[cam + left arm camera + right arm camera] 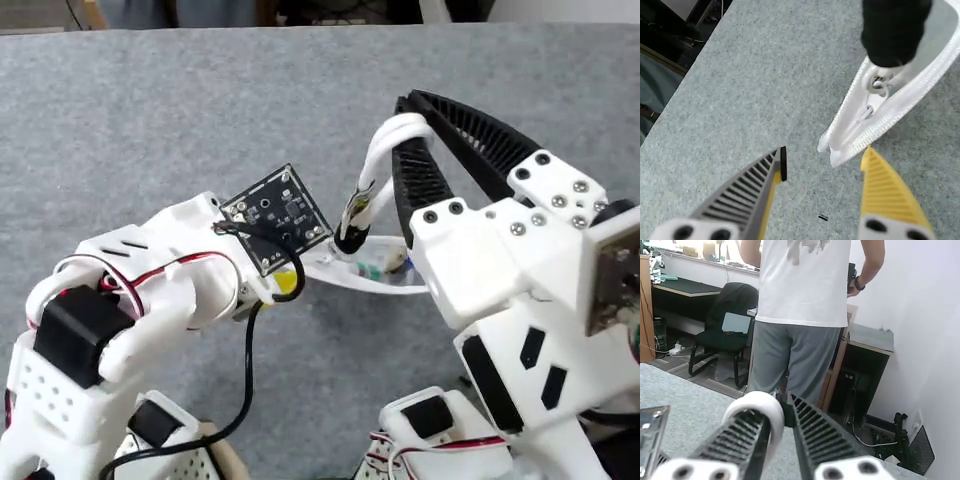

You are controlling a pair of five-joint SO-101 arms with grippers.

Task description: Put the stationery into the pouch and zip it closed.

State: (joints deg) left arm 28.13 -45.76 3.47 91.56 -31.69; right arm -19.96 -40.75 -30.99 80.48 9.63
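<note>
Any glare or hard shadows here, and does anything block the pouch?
High view: even light, soft shadows; the arms cover most of the pouch. Left wrist view: no glare, a dark shape overlaps the pouch. Right wrist view: evenly lit room.

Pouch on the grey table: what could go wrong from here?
1. The open left claw straddles a corner of the white zippered fabric pouch without gripping it, so the pouch could slide on the grey felt tabletop when pushed.
2. The right claw pinches a white looped cord well above the pouch's narrow opening; lowering it may miss or snag the edge.
</note>
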